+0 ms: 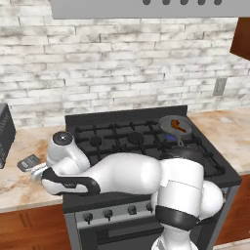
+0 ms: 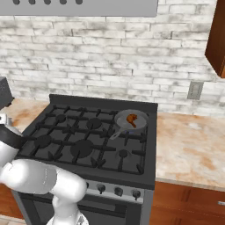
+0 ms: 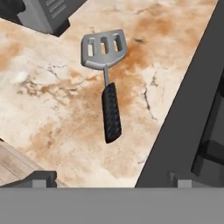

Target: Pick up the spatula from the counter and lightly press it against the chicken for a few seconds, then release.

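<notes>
The spatula (image 3: 107,87), with a grey slotted head and a black ribbed handle, lies flat on the marble counter (image 3: 52,113) left of the stove. In the left base view the spatula (image 1: 28,162) rests just beyond my hand. My gripper (image 3: 109,179) hovers above the handle's end, open, its fingertips (image 3: 41,177) spread wide on either side with nothing between them. From the left base view my gripper (image 1: 37,172) points down over the counter's front left. The chicken (image 1: 179,127) (image 2: 132,118) sits in a small pan (image 1: 168,122) (image 2: 141,119) on the stove's back right burner.
A dark toaster (image 1: 5,134) (image 3: 43,13) stands on the counter just beyond the spatula's head. The black stove (image 1: 141,141) edge (image 3: 183,109) runs close beside the handle. The counter's front edge (image 3: 13,162) lies near my left fingertip.
</notes>
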